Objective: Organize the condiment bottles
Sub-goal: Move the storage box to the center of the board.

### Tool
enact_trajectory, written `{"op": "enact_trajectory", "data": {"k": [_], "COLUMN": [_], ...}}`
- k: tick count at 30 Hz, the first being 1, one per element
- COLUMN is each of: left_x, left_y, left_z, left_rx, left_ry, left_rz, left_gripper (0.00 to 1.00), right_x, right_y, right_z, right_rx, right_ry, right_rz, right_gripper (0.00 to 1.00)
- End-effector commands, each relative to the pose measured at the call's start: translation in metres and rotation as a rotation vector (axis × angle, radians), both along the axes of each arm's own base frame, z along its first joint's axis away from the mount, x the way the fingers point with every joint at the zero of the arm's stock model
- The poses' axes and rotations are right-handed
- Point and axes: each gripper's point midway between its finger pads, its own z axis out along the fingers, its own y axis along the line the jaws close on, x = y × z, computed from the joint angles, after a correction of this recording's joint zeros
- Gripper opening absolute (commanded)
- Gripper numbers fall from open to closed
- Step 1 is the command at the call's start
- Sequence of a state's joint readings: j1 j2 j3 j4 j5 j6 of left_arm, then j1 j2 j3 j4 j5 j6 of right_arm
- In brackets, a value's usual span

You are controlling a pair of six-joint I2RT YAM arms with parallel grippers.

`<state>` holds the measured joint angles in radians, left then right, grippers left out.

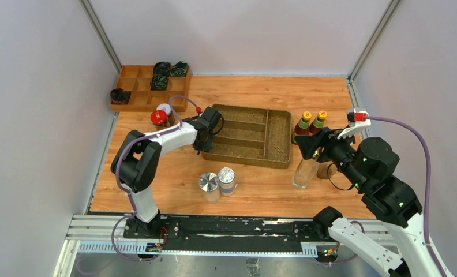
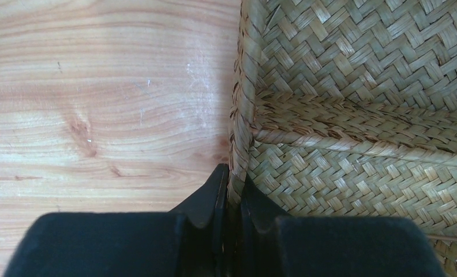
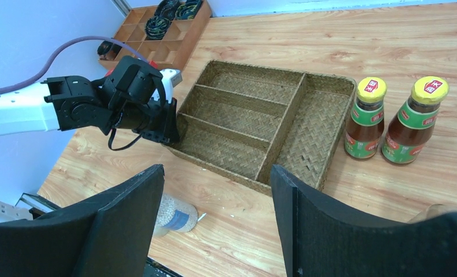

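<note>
My left gripper (image 1: 202,144) is shut on the left wall of the woven basket (image 1: 278,138); in the left wrist view its jaws (image 2: 233,179) pinch the wall (image 2: 242,115) from both sides. My right gripper (image 3: 217,173) is open and empty, above the table by a clear bottle (image 1: 303,172). Two yellow-capped sauce bottles (image 1: 303,126) (image 1: 317,122) stand right of the basket, also in the right wrist view (image 3: 366,118) (image 3: 416,121). Two silver-lidded shakers (image 1: 209,184) (image 1: 227,179) stand in front of the basket. A red-lidded jar (image 1: 158,118) and a white-lidded jar (image 1: 164,108) stand to its left.
A wooden compartment tray (image 1: 135,92) with dark cloth rolls (image 1: 161,69) sits at the back left corner. Grey walls close in the table on the left, back and right. The basket's compartments (image 3: 261,115) hold nothing.
</note>
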<state>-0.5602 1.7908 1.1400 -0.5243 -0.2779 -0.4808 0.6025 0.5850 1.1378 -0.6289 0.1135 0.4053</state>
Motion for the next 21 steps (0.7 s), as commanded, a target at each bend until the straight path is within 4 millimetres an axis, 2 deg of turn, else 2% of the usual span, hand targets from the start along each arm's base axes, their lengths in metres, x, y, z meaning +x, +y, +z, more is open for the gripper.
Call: {"op": "enact_trajectory", "data": {"k": [1,10,21], "left_x": [-0.015,-0.03,-0.052], "left_y": [-0.004,-0.007,-0.013], "left_z": [0.0,-0.006,-0.025], "left_rx": [-0.01,-0.034,-0.063], "left_ry": [0.02,0.035,0.117], "left_rz": [-0.024,0.025,0.095], "left_gripper": [0.0,0.0,0.0], "right_x": [-0.005,-0.006,-0.009], "right_y": [0.005,0.008,0.011], "right_z": [-0.003,-0.006,-0.008], "right_rx": [0.014,0.018,0.013], "right_ry": [0.007,0.011,0.002], "right_rz": [0.03,0.047,0.073], "right_gripper": [0.73,0.73,0.74]}}
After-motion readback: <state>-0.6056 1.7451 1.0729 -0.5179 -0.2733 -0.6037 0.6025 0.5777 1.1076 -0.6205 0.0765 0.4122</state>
